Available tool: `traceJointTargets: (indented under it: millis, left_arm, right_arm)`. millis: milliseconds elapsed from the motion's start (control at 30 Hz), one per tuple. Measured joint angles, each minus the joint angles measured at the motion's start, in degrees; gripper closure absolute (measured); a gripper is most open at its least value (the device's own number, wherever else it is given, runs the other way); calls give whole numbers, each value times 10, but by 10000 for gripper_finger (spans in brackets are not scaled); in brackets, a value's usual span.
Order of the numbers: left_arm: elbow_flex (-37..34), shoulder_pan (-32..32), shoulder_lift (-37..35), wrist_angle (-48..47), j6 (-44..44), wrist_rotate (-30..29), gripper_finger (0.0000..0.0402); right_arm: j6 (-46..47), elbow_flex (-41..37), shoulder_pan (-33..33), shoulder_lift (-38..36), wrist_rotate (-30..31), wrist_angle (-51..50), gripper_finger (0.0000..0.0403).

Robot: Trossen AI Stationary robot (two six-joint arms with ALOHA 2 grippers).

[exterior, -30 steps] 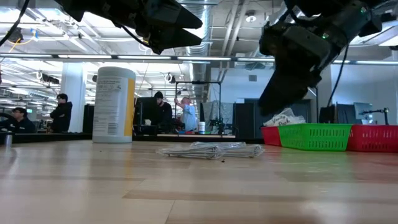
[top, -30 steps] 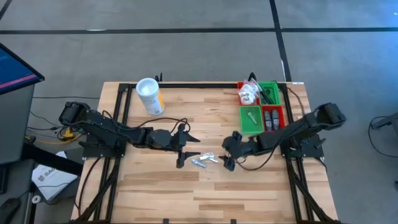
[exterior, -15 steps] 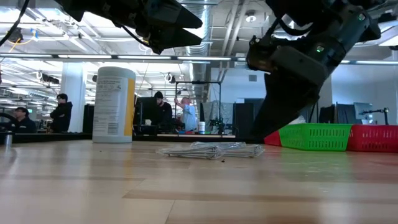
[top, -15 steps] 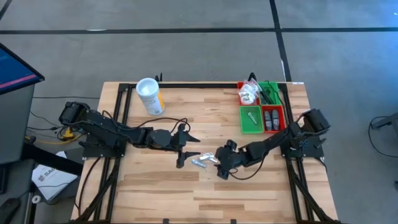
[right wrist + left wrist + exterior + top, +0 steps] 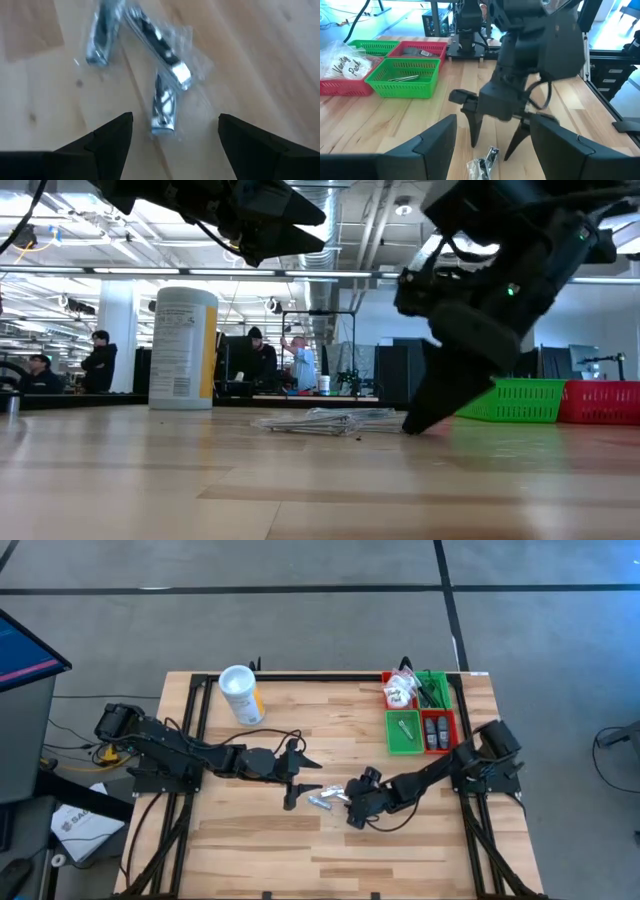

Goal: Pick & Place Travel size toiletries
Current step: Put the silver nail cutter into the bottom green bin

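three small shiny metal pieces in clear wrappers (image 5: 150, 60) lie flat on the tabletop (image 5: 400, 840) just ahead of my right end effector (image 5: 172, 132), loosely fanned and touching; the nearest sits between my spread fingers (image 5: 110, 140).

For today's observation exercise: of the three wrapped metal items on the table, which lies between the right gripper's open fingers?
The lowest wrapped item, alone; both others lie beyond the fingers.

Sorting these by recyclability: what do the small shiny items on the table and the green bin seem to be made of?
The small shiny clipper-like items look like polished metal, given mirror glints, sealed in thin clear film that crinkles around them. The green mesh bin looks like moulded plastic with a matte lattice wall. The right claw hovers open above the items.
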Motion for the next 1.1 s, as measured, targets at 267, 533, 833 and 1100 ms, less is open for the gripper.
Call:
traceJointTargets:
  millis: [267, 533, 833, 1100]
  left_arm:
    - [0, 0, 0, 2, 0, 0, 161]
    - [0, 0, 0, 2, 0, 0, 161]
    - [0, 0, 0, 2, 0, 0, 161]
    - [0, 0, 0, 2, 0, 0, 161]
  right_arm:
    - [-13, 27, 0, 23, 1, -14, 122]
    - [4, 28, 0, 23, 3, -32, 122]
    - [4, 26, -1, 23, 4, -30, 199]
    - [0, 26, -7, 24, 7, -18, 324]
